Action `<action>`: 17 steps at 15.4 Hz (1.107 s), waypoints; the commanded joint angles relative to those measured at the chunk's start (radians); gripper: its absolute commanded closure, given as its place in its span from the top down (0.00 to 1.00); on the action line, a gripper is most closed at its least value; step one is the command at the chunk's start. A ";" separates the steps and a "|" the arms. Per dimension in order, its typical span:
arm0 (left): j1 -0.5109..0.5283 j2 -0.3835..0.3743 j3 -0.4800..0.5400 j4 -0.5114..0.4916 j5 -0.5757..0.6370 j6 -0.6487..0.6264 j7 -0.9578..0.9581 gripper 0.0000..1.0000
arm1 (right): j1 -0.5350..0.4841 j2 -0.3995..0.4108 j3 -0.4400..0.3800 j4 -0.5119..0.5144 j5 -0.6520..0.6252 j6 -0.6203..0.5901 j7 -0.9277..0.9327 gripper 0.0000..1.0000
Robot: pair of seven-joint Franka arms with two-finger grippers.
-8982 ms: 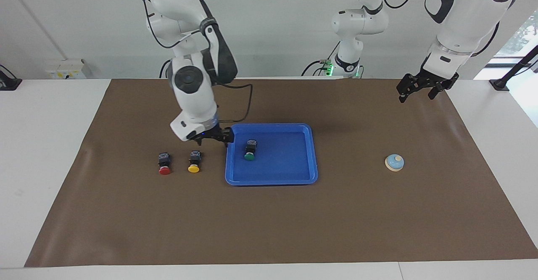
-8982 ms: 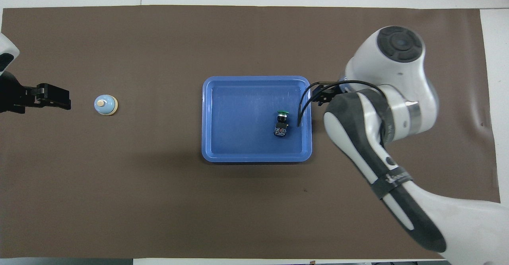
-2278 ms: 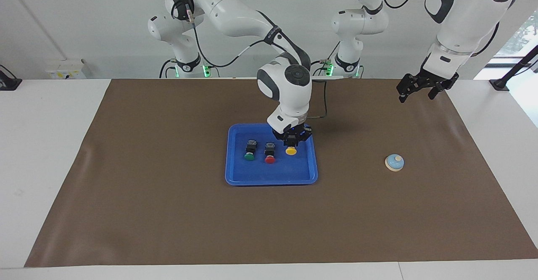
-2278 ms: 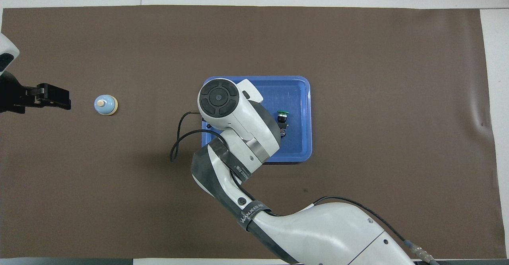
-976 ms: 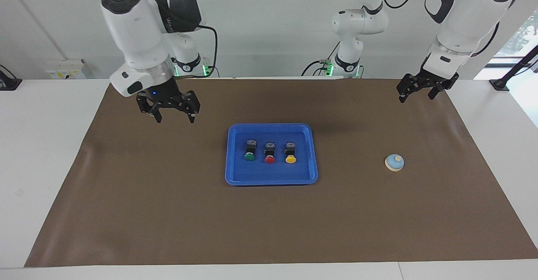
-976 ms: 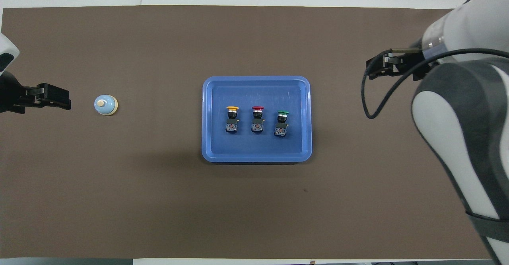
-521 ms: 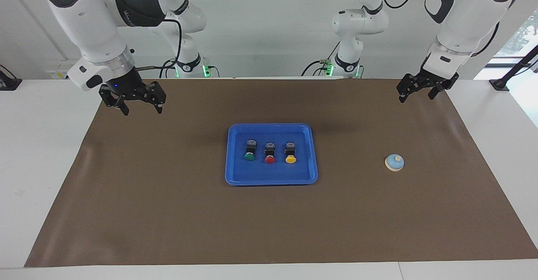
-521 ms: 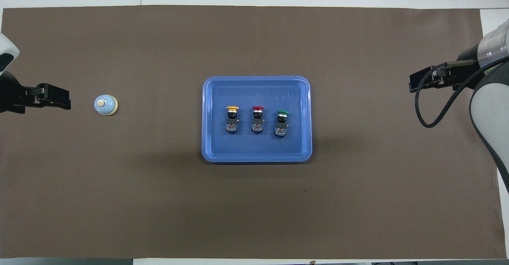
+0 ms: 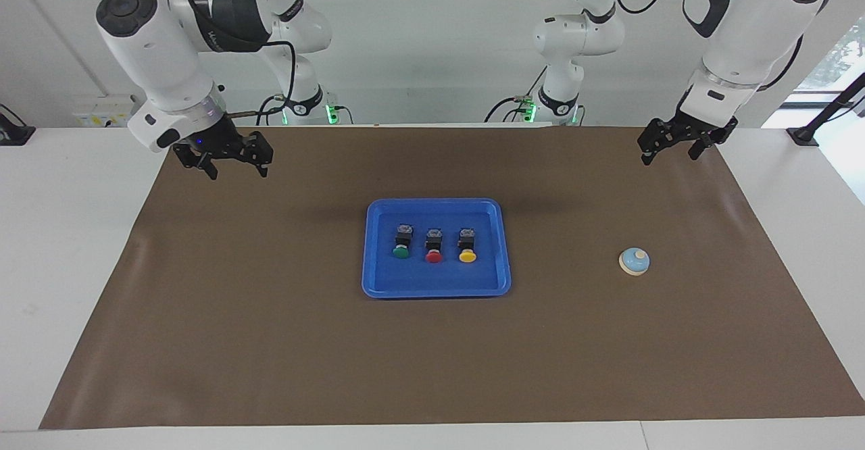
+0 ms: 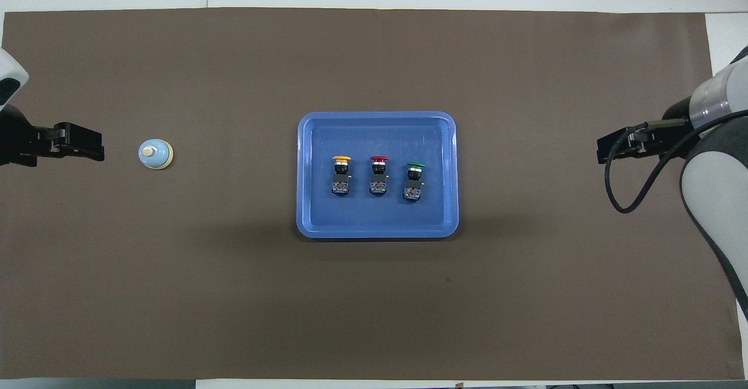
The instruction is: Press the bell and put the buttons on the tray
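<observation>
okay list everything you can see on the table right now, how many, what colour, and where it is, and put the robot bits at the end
tray: one, bright blue, middle of the mat.
green button: one, black body, in the tray, toward the right arm's end of the row.
red button: one, black body, in the tray, middle of the row.
yellow button: one, black body, in the tray, toward the left arm's end of the row.
bell: one, light blue with cream base and knob, on the mat toward the left arm's end.
mat: one, brown, covering the white table.
left gripper: one, black, open, empty, raised over the mat's edge at its own end.
right gripper: one, black, open, empty, raised over the mat at its own end.
</observation>
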 commanded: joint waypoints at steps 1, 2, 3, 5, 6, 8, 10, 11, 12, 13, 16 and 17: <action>0.002 -0.021 0.002 -0.017 -0.009 0.002 0.001 1.00 | -0.034 -0.015 0.016 -0.006 0.000 0.014 -0.027 1.00; 0.003 -0.021 0.002 -0.017 -0.009 -0.001 0.001 1.00 | -0.037 -0.013 0.016 -0.006 0.002 0.011 -0.027 1.00; 0.003 -0.022 0.002 -0.020 -0.009 -0.008 0.000 1.00 | -0.039 -0.015 0.016 -0.006 0.002 0.006 -0.027 1.00; 0.003 -0.025 0.002 -0.020 -0.009 0.001 -0.011 1.00 | -0.037 -0.015 0.016 -0.008 0.002 0.005 -0.027 1.00; 0.002 -0.025 0.002 -0.023 -0.009 0.008 -0.009 1.00 | -0.037 -0.016 0.016 -0.009 0.002 0.003 -0.025 1.00; 0.003 -0.027 0.002 -0.028 -0.010 0.033 -0.006 0.41 | -0.036 -0.018 0.016 -0.012 0.000 0.000 -0.025 1.00; 0.003 -0.028 0.002 -0.032 -0.010 0.030 -0.011 0.00 | -0.037 -0.018 0.016 -0.012 0.000 -0.017 -0.024 1.00; 0.006 -0.028 0.004 -0.038 -0.010 0.034 -0.012 0.00 | -0.037 -0.018 0.016 -0.014 0.000 -0.018 -0.024 1.00; 0.017 -0.025 0.004 -0.048 -0.010 0.050 -0.009 0.00 | -0.037 -0.019 0.016 -0.015 0.000 -0.018 -0.024 1.00; 0.026 -0.009 0.004 -0.052 -0.010 0.076 -0.009 0.00 | -0.037 -0.019 0.016 -0.017 0.000 -0.018 -0.024 1.00; 0.029 0.028 0.004 -0.185 -0.010 0.252 0.004 0.00 | -0.039 -0.021 0.016 -0.017 0.000 -0.018 -0.021 1.00; 0.029 0.068 0.004 -0.204 -0.010 0.296 0.008 0.00 | -0.039 -0.019 0.016 -0.017 0.000 -0.018 -0.021 1.00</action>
